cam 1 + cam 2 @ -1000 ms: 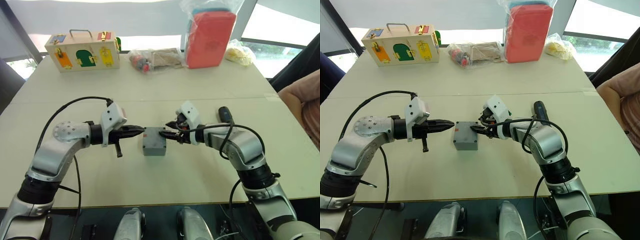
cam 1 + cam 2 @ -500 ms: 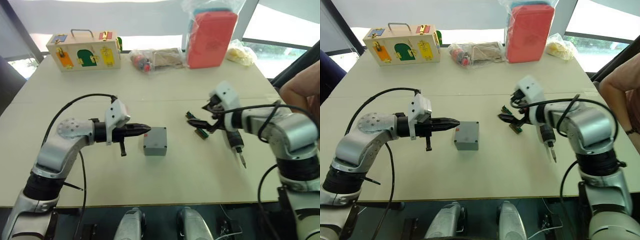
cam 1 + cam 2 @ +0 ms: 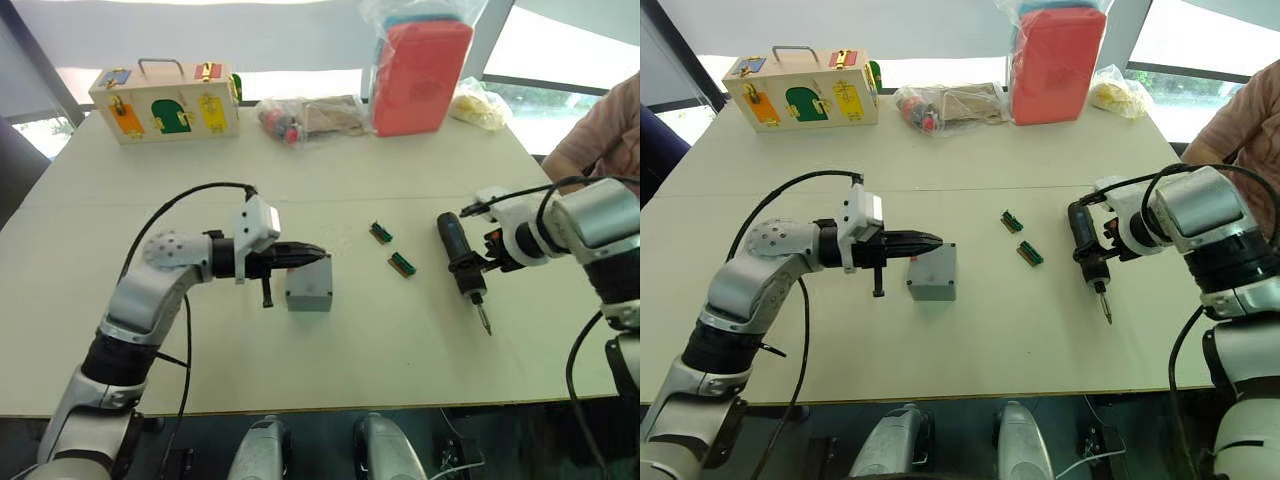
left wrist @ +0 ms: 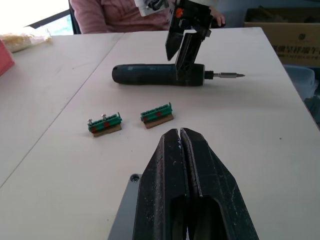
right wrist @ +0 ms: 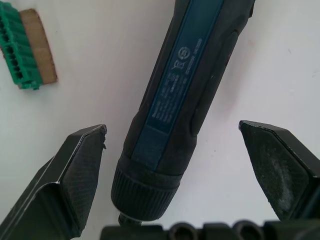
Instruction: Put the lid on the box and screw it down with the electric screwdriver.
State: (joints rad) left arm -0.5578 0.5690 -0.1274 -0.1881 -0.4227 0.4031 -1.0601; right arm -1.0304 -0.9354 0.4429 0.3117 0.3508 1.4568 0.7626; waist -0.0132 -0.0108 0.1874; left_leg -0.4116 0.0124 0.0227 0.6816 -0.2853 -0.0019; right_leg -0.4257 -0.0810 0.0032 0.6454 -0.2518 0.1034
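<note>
The grey box (image 3: 309, 290) stands mid-table with a flat, closed-looking top; I cannot tell the lid apart from it. My left gripper (image 3: 320, 253) is shut, its tips hovering above the box's far edge; a grey corner with a screw hole (image 4: 129, 200) shows under the left gripper (image 4: 179, 131). The black electric screwdriver (image 3: 458, 255) lies on the table to the right, bit towards me. My right gripper (image 5: 172, 127) is open and straddles the screwdriver (image 5: 185, 90) near its bit end, the fingers (image 5: 75, 165) clear of it.
Two small green-brown pieces (image 3: 380, 232) (image 3: 402, 264) lie between box and screwdriver. At the far edge are a wooden box with coloured doors (image 3: 165, 100), plastic bags (image 3: 310, 115) and a red bag (image 3: 420, 75). A person's arm (image 3: 600, 130) is at the right.
My right gripper left the box, swung right and now sits open over the screwdriver. The green pieces now lie on the table. The left gripper moved right and slightly up, and is now above the box.
</note>
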